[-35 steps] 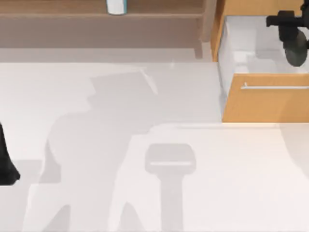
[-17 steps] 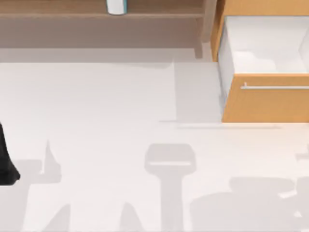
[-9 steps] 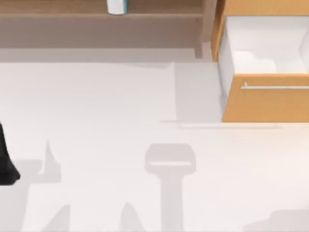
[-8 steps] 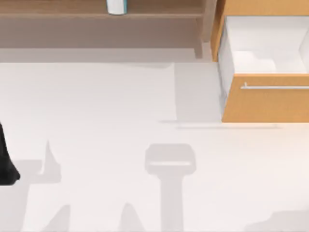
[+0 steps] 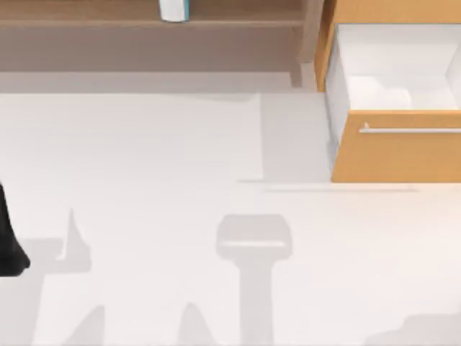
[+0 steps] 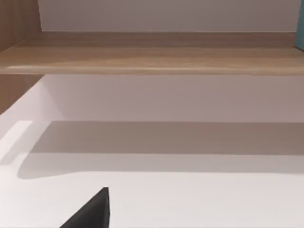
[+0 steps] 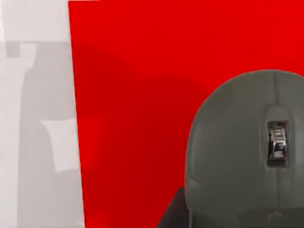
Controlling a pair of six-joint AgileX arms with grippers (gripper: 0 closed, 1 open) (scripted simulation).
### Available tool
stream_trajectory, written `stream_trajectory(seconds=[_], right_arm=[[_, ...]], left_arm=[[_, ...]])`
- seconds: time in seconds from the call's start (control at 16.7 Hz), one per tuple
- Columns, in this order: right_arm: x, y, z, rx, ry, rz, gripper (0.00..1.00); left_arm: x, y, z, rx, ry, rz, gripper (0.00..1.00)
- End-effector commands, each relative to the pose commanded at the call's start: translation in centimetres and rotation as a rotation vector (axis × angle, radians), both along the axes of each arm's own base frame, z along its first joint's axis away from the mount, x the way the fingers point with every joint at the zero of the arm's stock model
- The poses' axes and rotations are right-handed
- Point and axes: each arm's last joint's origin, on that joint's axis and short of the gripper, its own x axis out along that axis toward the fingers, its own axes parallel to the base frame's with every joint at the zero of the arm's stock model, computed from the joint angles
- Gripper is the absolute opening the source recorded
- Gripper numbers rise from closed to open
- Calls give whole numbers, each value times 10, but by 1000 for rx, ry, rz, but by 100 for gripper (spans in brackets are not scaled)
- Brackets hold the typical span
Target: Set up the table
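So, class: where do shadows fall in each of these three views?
Top view: soft grey shadows cross the table, one beside the open drawer. Left wrist view: a broad band under the shelf board. Right wrist view: a dim patch on the red mat beside the grey mouse.

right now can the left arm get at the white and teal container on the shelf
Probably yes: the left arm sits at the table's left edge, facing the shelf, with nothing standing between it and the container; whether it stretches that far is unsure.

shelf board (image 5: 144,14): brown wood, far edge | drawer unit (image 5: 396,155): orange, apparently open
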Motion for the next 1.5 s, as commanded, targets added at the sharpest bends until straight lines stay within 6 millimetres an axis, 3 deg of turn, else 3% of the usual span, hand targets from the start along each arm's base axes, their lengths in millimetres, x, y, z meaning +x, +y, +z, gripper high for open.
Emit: stream_trajectory(seconds=[1.02,1.5], right_arm=[[12,-1,26,-29,-172,10,0],[12,-1,21,-29,-165,6,0]], left_arm=[[0,0,0,0,0,0,100],[0,0,0,0,0,0,100]])
